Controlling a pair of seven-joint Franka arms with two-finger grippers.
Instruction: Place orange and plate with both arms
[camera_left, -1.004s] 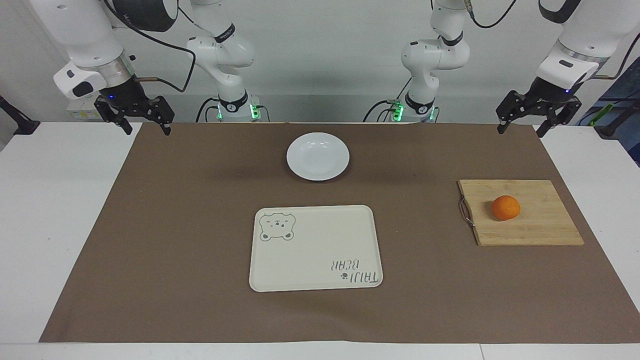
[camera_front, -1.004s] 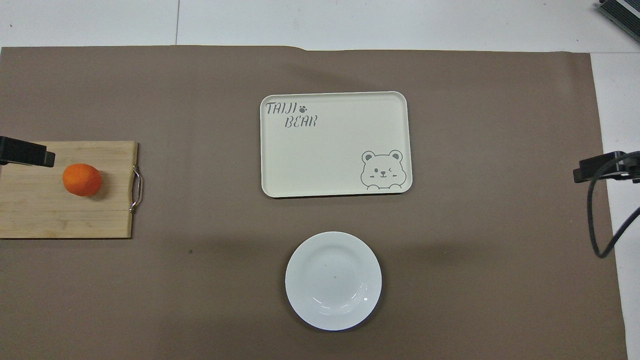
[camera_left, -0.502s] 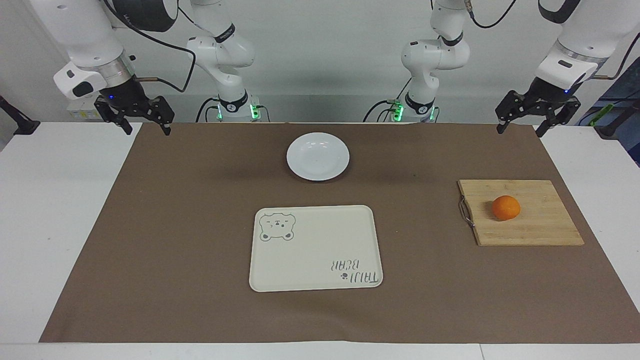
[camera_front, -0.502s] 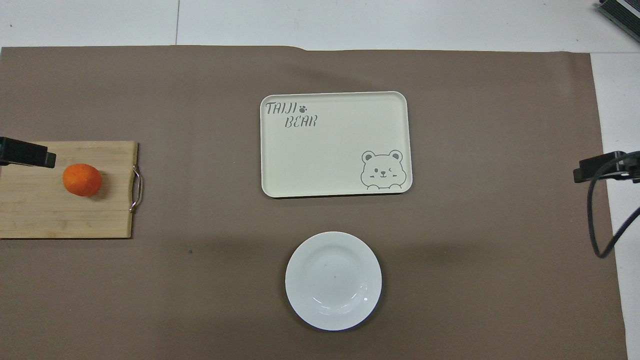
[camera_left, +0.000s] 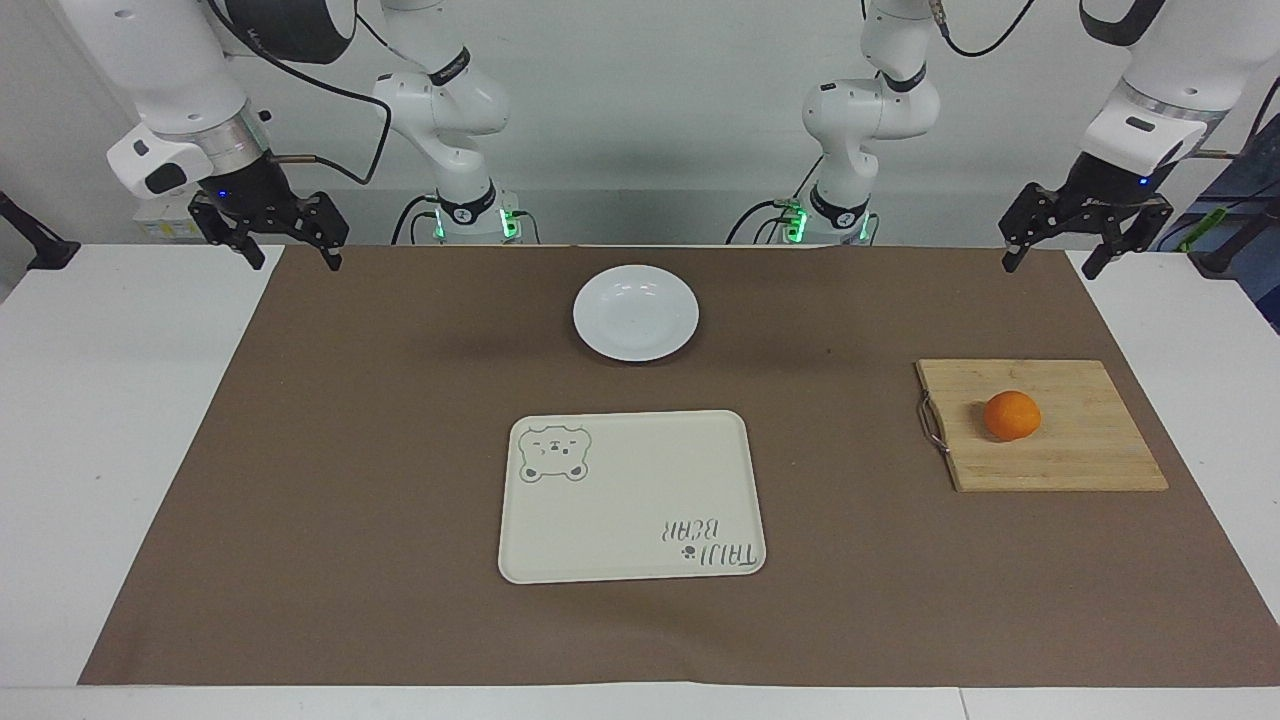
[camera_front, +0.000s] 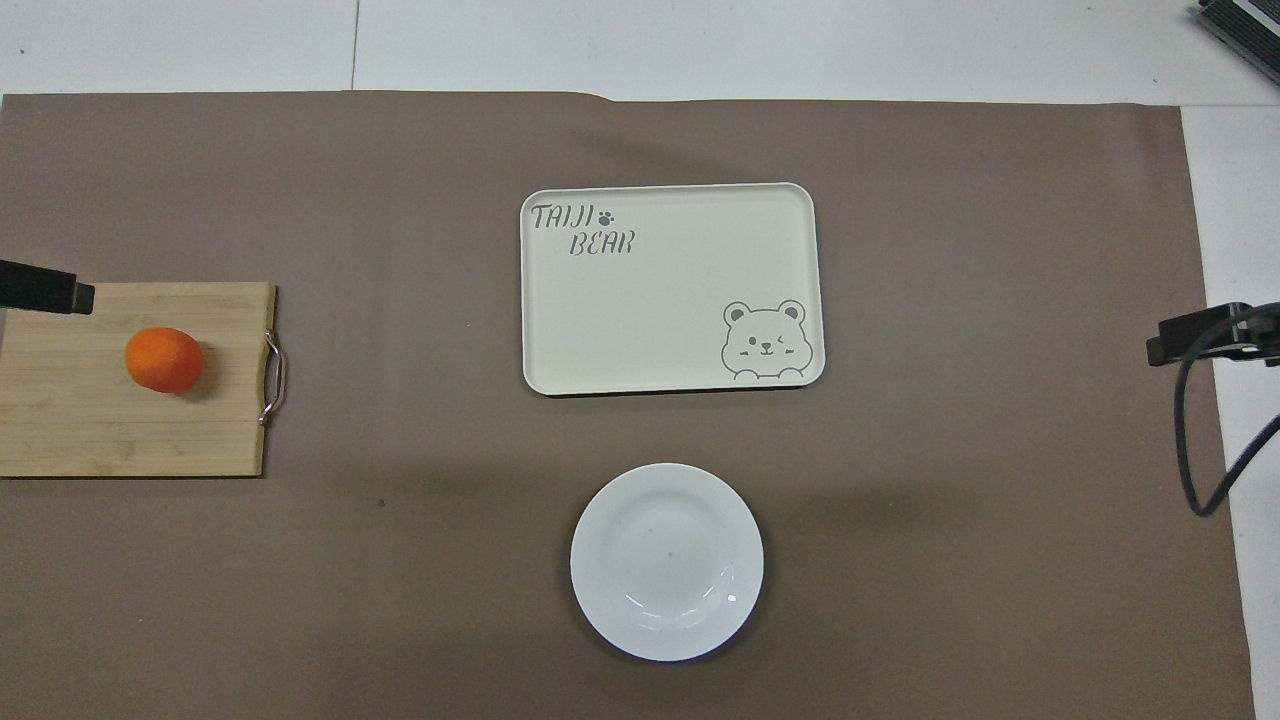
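The orange (camera_left: 1012, 415) lies on a wooden cutting board (camera_left: 1085, 462) toward the left arm's end of the table; it also shows in the overhead view (camera_front: 164, 359). The white plate (camera_left: 635, 312) sits empty on the brown mat, nearer to the robots than the cream tray (camera_left: 630, 520). The plate also shows in the overhead view (camera_front: 666, 560). My left gripper (camera_left: 1049, 266) hangs open and empty by the cutting board at its own end. My right gripper (camera_left: 294, 262) hangs open and empty over the middle of the mat's edge at the right arm's end and waits.
The cream bear tray (camera_front: 660, 300) lies empty mid-table, farther from the robots than the plate. The board (camera_front: 100, 440) has a metal handle (camera_front: 272, 378) on its edge toward the tray. A brown mat (camera_front: 400, 560) covers most of the white table.
My left gripper has shifted a little toward the left arm's end of the table, away from the orange. The right arm, orange, plate and tray have not moved.
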